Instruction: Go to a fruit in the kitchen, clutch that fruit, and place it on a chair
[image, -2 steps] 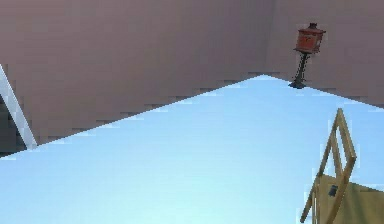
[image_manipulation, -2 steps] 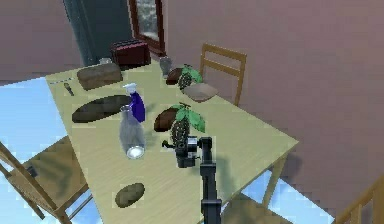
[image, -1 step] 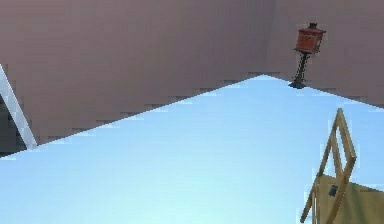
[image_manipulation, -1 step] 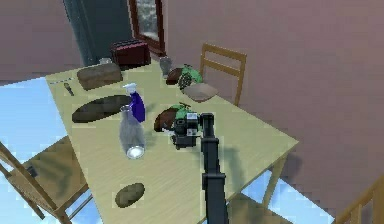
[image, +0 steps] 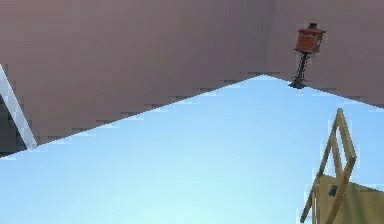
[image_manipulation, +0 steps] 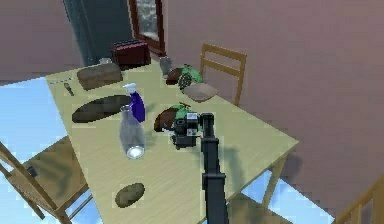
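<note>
In the arm side view, the dark arm rises from the bottom edge over a pale wooden table (image_manipulation: 240, 140). My gripper (image_manipulation: 178, 133) is at its far end, above the tabletop near the middle. A reddish-brown rounded thing (image_manipulation: 163, 120) with a bit of green lies right by the fingers on the table. I cannot tell whether the gripper holds anything. A wooden chair (image_manipulation: 228, 66) stands at the table's far side, another chair (image_manipulation: 45, 180) at the lower left. In the forward view, a wooden chair (image: 335, 185) shows at the lower right.
On the table are a blue spray bottle (image_manipulation: 137, 101), a clear bottle (image_manipulation: 130, 135), a dark oval dish (image_manipulation: 98, 108), a bread loaf (image_manipulation: 97, 75), a dark red box (image_manipulation: 130, 52) and a brown lump (image_manipulation: 130, 193). A red thing on a stand (image: 307, 50) is by the far wall.
</note>
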